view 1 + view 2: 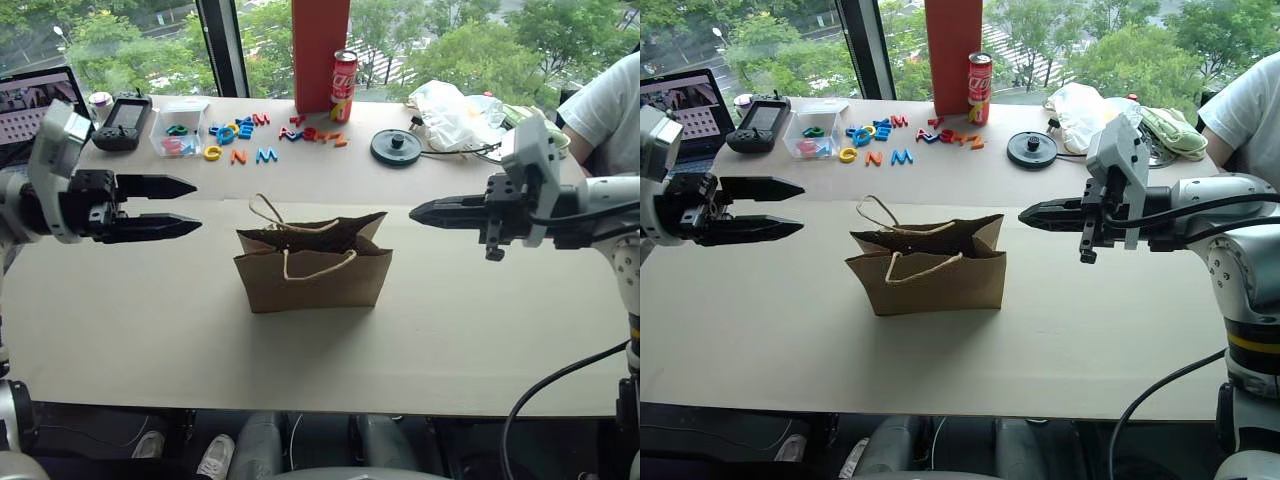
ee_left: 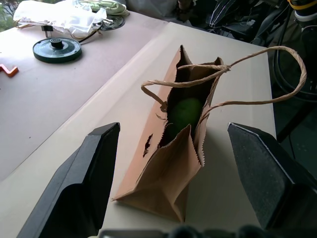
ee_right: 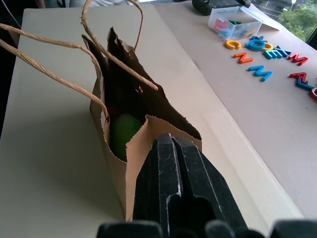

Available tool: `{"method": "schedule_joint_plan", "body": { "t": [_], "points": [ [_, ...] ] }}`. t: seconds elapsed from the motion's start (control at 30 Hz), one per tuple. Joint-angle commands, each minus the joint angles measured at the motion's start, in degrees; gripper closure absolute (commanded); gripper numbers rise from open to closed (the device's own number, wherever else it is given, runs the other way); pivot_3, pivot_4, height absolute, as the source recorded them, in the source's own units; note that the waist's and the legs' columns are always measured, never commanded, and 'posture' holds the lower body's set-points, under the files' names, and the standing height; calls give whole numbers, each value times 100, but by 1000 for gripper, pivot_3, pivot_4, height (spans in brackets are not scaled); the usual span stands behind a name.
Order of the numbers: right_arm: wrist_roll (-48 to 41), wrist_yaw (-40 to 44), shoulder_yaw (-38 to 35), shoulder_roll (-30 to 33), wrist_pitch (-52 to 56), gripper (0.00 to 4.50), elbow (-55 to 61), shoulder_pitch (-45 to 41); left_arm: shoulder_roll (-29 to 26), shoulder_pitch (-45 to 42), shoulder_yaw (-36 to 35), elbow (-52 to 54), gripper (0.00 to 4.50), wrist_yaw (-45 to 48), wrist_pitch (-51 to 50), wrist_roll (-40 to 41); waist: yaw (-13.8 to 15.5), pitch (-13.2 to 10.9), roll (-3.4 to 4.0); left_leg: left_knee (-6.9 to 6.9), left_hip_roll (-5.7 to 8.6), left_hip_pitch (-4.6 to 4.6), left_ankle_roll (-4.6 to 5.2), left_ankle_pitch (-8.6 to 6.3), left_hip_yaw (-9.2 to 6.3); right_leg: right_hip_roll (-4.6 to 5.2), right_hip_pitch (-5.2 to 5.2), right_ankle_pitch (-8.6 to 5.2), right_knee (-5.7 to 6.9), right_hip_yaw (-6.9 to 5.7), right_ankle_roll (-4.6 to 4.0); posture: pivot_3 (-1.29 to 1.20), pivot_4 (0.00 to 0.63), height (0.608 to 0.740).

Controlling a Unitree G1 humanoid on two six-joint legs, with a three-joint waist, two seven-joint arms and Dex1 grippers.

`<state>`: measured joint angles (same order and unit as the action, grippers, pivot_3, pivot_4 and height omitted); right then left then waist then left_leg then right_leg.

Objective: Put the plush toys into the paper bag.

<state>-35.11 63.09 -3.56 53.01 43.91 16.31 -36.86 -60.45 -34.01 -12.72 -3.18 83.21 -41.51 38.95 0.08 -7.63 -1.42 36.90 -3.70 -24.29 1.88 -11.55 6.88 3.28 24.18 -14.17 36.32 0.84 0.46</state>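
Standing open-mouthed on the table, the paper bag, light, thin and crushable, best lifted by its cord handles, holds the soft green toy, with the left gripper spread empty and the right gripper pinched shut on either side.

The 2 head views look forward and down over the table, the paper bag between the left gripper and right gripper. Each wrist view looks along its fingers at the bag's open mouth, from opposite ends.
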Motion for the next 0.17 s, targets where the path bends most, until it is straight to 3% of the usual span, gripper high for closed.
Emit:
{"method": "schedule_joint_plan", "body": {
  "t": [0.03, 0.17],
  "points": [
    [-19, -28, -68, 3, -58, 4500, 6, -61, -60, -60, -184, 158, 770, -58, 1, 142, 2, 0, 0, 0, 0, 0, 0, 0, 1, 0, 0, 0, 0, -1, 0, 0, 150, 739],
    [-2, -46, -47, -11, -72, 4500, -10, -62, -31, -122, -169, 202, 770, -157, -49, 230, 4, 0, 0, 0, 0, 0, 0, 0, 3, 0, 0, 0, 0, 0, 0, 0, 150, 739]
  ]
}}
